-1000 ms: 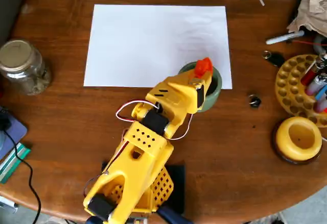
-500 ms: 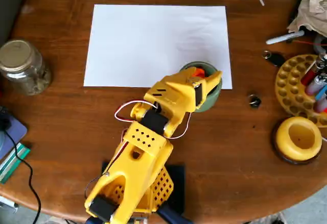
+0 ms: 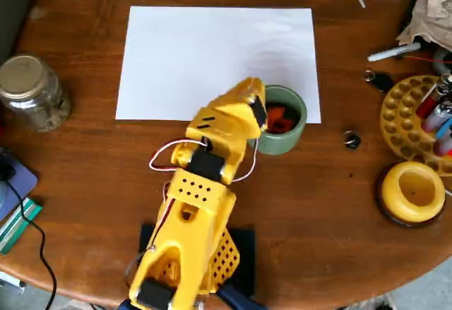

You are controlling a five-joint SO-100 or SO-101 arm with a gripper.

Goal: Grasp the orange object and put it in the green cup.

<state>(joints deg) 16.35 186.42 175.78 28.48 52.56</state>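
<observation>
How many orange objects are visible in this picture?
1: the orange object lies inside the green cup. The cup's dark inside may hide more.

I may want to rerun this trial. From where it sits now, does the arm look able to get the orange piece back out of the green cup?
Probably yes. The orange piece lies in the open-topped green cup, nothing covers it, and the hand is at the cup's rim.

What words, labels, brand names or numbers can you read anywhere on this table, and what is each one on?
None can be read in the overhead view.
White sheet of paper: blank.
Glass jar: no label visible.
Green cup, orange object inside it: no markings.
Yellow arm: dark stripes only, no lettering.
Green-striped item at the left edge: too small to read.
</observation>
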